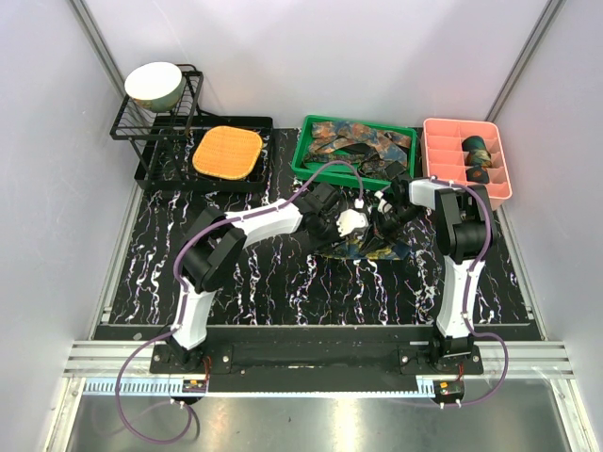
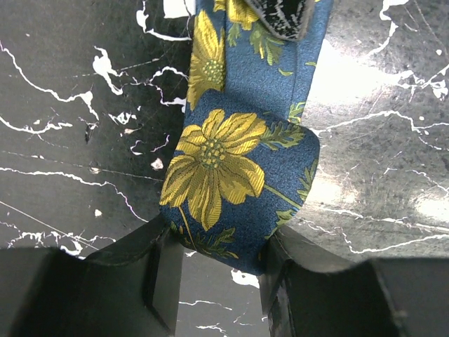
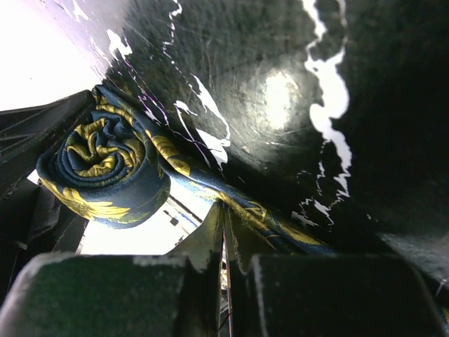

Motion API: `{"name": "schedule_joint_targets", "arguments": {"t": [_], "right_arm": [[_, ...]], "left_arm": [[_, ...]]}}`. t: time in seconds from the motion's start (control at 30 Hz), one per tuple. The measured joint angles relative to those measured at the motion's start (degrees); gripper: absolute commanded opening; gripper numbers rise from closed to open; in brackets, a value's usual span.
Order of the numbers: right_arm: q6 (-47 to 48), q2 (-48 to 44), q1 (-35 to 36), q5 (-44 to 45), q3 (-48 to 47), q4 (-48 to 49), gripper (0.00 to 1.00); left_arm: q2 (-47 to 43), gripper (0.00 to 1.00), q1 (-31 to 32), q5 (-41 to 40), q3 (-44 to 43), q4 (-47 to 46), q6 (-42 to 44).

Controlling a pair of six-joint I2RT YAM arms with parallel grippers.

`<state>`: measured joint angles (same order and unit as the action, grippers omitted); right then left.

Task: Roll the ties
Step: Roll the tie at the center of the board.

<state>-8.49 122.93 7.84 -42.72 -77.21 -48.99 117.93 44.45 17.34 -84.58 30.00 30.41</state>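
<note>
left claw [image 2: 219,240] grips tie coil [image 2: 231,161] between fingers; right claw [image 3: 223,228] pinched shut on tail [image 3: 263,217].

Blue tie [image 2: 238,168], upper length off-frame.

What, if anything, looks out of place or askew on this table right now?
Nothing is spilled or damaged. Only the pale bowl looks askew: it sits tilted on top of the wire rack at the far left. The ties in the green bin lie jumbled, not yet rolled.
</note>
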Motion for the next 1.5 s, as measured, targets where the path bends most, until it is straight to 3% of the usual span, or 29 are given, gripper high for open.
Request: {"name": "schedule_joint_targets", "arguments": {"t": [0.17,0.27,0.4,0.43,0.5,0.57,0.63,0.97,1.2,1.5], "right_arm": [[-0.31,-0.33,-0.02,0.02,0.55,0.46,0.07],[-0.15,-0.46,-0.13,-0.02,0.61,0.48,0.14],[0.68,-1.2,-0.79,-1.51,1.05,0.61,0.35],[1.18,-1.6,-1.2,-2.21,1.22,0.72,0.48],[2.21,-2.67,-2.1,-3.93,1.66,1.27,0.54],[2.64,-4.28,-2.69,-5.95,2.32,2.29,0.67],[2.54,-6.45,-3.13,-8.79,3.63,4.13,0.7],[-7.15,-8.74,-1.2,-17.07,13.51,21.18,0.67],[-13.53,-6.95,0.83,-19.17,14.6,33.59,0.64],[-18.21,-6.21,2.36,-19.96,16.41,41.86,0.67]], "left_arm": [[0.02,0.0,0.0,-0.33,0.0,-0.04,-1.36],[0.09,0.0,0.07,-0.52,-0.13,0.13,-1.44],[0.33,0.0,0.57,-1.62,-0.72,0.85,-0.85],[0.48,0.0,0.7,-1.9,-1.01,1.2,-0.72],[1.01,0.0,0.85,-2.34,-1.84,2.08,-0.61],[1.51,0.0,0.94,-2.54,-2.78,2.97,-0.57],[1.81,0.0,0.94,-2.58,-3.23,3.48,-0.5],[2.08,0.0,0.94,-2.54,-3.72,4.0,-0.42],[2.14,0.0,0.94,-2.47,-3.82,4.17,-0.26],[2.27,0.0,0.94,-2.4,-4.02,4.39,-0.22]]}}
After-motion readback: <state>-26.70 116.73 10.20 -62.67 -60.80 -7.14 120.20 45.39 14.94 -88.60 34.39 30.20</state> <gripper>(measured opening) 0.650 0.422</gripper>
